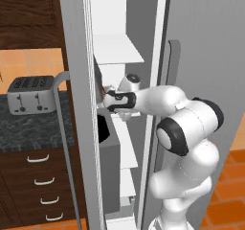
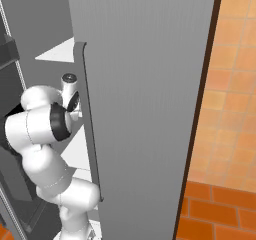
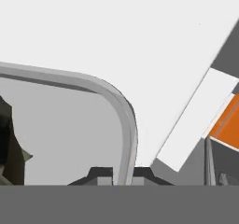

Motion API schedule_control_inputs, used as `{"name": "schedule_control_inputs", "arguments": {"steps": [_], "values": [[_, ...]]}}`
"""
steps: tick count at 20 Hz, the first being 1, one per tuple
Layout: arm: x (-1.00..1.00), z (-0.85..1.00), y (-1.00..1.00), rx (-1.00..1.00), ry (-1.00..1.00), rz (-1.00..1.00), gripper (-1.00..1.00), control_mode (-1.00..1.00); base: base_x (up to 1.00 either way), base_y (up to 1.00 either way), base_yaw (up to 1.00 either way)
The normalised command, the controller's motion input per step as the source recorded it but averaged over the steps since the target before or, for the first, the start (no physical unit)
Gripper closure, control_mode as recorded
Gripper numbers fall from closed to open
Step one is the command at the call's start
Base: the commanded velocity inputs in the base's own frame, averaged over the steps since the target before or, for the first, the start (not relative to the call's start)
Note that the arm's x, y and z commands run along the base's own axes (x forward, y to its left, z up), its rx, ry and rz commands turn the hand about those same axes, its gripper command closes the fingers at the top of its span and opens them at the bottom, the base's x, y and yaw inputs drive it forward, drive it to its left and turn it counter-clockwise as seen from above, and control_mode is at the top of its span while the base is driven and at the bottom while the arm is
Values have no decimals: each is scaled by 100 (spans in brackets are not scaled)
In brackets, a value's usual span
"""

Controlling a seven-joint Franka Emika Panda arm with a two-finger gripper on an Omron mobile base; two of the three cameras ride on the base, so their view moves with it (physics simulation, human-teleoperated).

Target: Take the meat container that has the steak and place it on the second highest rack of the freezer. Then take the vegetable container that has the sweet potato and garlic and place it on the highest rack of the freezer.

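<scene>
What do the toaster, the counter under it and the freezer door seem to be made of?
Toaster: probably brushed metal, judging by its even silver-grey sides and dark slots on top.
Counter: looks like polished stone, perhaps granite, being dark with fine pale speckles.
Freezer door: likely brushed steel, a flat grey with faint vertical streaks. Everything is rendered, so these are only impressions.

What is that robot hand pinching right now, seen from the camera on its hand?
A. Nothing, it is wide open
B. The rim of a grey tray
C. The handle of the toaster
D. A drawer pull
B: in the hand view the gripper is shut on the rounded grey rim of the tray, one dark tip on each side, above a white freezer shelf.
</scene>
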Motion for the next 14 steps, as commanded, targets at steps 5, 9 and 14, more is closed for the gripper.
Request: {"name": "schedule_control_inputs", "arguments": {"steps": [5, 9, 14], "values": [[17, -17, 7, -3, -6, -6, -100, -100, 0, 0, 0], [-7, 20, -9, 0, -26, -5, -100, -100, 0, 0, 0], [-66, 90, -31, 2, -20, -2, -100, -100, 0, 0, 0]]}}
